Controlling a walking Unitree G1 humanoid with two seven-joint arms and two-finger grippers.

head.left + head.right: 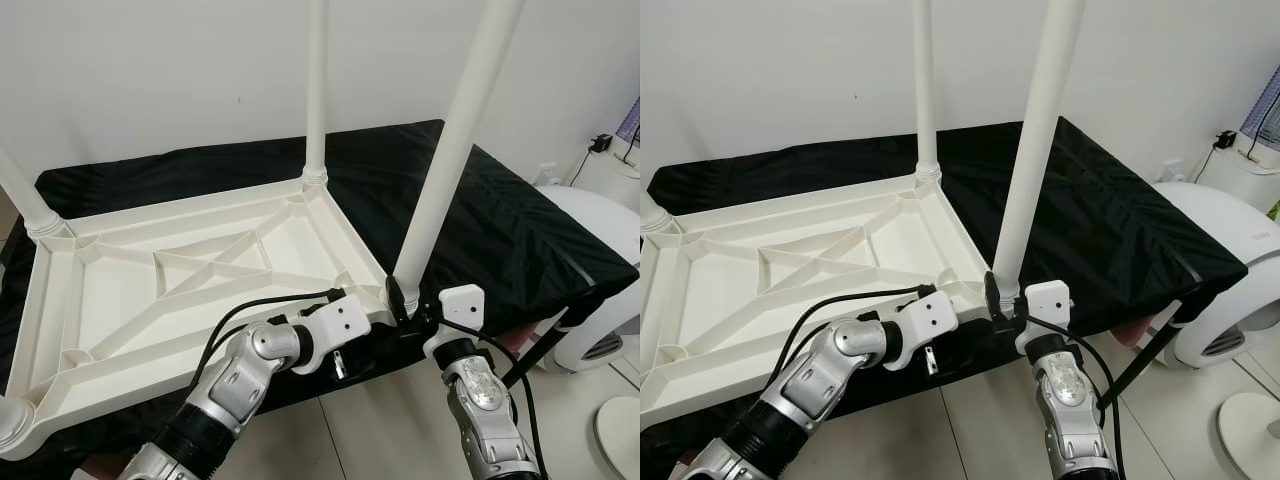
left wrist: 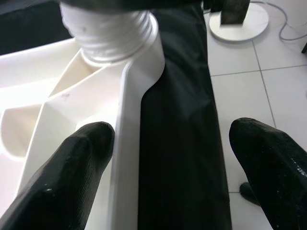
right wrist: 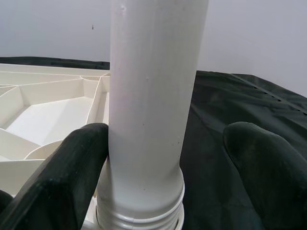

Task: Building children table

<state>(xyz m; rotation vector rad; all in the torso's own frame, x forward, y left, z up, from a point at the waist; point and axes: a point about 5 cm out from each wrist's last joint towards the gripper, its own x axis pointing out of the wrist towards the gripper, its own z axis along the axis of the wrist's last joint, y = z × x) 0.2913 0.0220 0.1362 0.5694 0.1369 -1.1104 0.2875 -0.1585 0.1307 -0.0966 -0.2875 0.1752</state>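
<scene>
Fitting near-right leg (image 1: 440,175) into upturned tabletop (image 1: 190,290), lower centre. Right claw (image 3: 158,158) open around leg; left claw (image 2: 168,158) open astride rim. Next: close, twist home.

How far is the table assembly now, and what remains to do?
Done: the upside-down tabletop carries legs at all four corners. In hand: the right gripper, open, brackets the near right leg; the left gripper, open, straddles the rim. Left: presumably tightening it and turning the table over.
</scene>
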